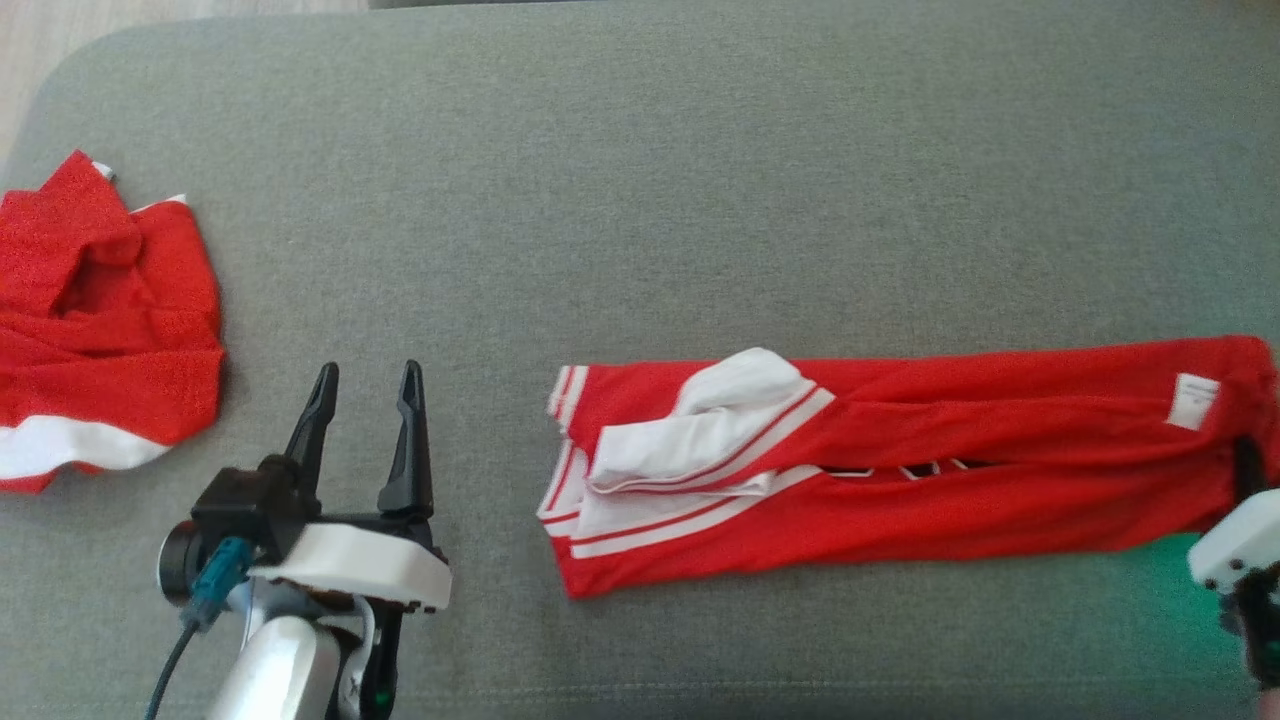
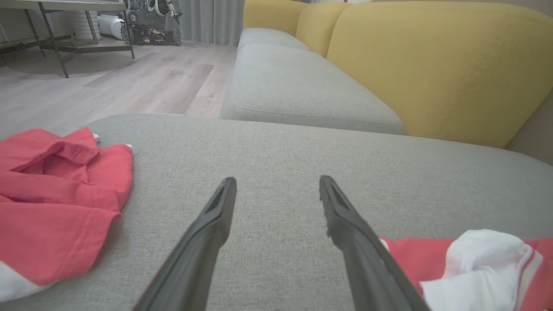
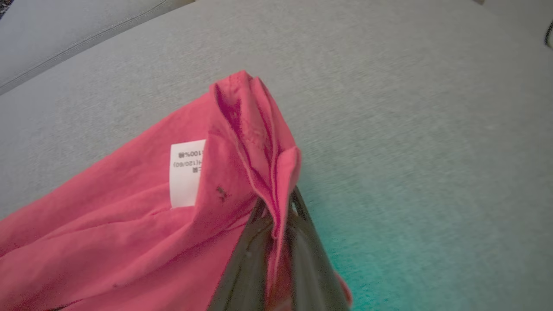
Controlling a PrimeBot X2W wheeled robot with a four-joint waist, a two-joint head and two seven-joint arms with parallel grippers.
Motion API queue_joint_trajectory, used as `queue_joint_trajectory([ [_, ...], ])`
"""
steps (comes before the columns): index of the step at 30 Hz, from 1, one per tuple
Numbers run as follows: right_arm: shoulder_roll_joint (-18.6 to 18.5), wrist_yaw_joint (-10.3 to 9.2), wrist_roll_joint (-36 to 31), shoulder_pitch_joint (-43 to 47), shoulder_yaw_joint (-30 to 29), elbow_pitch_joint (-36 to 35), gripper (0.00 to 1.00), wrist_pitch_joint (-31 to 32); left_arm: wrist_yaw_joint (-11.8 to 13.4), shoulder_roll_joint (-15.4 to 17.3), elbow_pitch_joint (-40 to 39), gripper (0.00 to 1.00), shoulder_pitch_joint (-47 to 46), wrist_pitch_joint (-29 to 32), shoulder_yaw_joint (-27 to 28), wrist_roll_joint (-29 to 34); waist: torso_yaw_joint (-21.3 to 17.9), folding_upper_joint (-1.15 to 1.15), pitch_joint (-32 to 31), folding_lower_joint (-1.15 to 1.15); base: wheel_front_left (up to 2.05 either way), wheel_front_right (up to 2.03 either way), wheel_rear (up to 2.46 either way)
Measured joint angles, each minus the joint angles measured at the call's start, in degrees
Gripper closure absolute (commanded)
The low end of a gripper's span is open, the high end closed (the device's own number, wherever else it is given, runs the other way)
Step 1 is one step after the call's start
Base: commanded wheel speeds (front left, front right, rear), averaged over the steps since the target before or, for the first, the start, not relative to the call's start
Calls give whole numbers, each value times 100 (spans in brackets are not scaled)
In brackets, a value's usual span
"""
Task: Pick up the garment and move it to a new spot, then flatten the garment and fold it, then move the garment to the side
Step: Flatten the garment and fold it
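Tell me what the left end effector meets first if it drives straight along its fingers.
Likely only bare cushion: the left end effector points between the crumpled garment and the folded garment, touching neither. Depth is unclear.

Long red-and-white fabric garment (image 1: pixel 900 490) is laid on grey fabric cushion (image 1: pixel 700 200), right of crumpled red cloth heap (image 1: pixel 100 330); left gripper (image 1: pixel 367 378) positioned between.
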Motion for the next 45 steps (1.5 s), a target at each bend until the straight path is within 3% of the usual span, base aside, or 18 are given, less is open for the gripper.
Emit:
queue_joint_trajectory([
  [3, -34, 0, -37, 2, -42, -216, 100, 143, -38, -10, 0, 0, 0, 0, 18, 29, -39, 0, -5, 0, 0, 0, 0],
  [7, 8, 0, 91, 13, 455, -950, 100, 380, -37, -29, 0, 0, 1, 0, 101, 29, -120, 0, -65, 0, 0, 0, 0],
  [11, 83, 0, 605, 116, 1329, -1893, 100, 782, -55, -41, 7, 0, 2, 0, 124, 29, -170, 0, -161, 0, 0, 0, 0],
  [16, 93, 0, 1885, 349, 2647, -2510, 100, 1050, -88, -65, 25, 0, 4, 0, 111, 44, -137, 0, -272, 0, 0, 0, 0],
  [21, 91, 0, 2387, 520, 3766, -2245, 100, 793, -94, -67, 65, 0, 5, 0, 96, 76, 42, 0, -316, 0, 0, 0, 0],
  [26, 76, 0, 2782, 404, 4629, -1508, 100, 302, -96, -75, 122, 0, 5, 0, 67, 76, 298, 0, -311, 0, 0, 0, 0],
  [34, 63, 0, 3067, -218, 5439, -430, 100, -431, -144, -124, 156, 0, 5, 0, -8, 76, 687, 0, -232, 0, 0, 0, 0],
  [35, 60, 0, 3052, -275, 5468, -309, 89, -506, -144, -124, 158, 0, 5, 0, -4, 76, 717, 0, -220, 0, 0, 0, 0],
  [36, 54, 0, 3045, -323, 5494, -211, 32, -567, -144, -126, 159, 0, 5, 0, -4, 76, 738, 0, -212, 0, 0, 0, 0],
  [37, 54, 0, 3045, -323, 5494, -211, 0, -567, -144, -126, 159, 0, 5, 0, -4, 76, 738, 0, -212, 0, 0, 0, 0],
  [40, 27, 0, 3069, -430, 5632, -119, 0, -790, -143, -140, 163, 0, 6, 0, 4, 76, 748, 0, -196, 0, 0, 0, 0],
  [45, 20, 0, 2423, -774, 5765, -390, 0, -1577, -135, -142, 159, 0, 7, 0, 67, 77, 632, 0, -187, 0, 0, 0, 0],
])
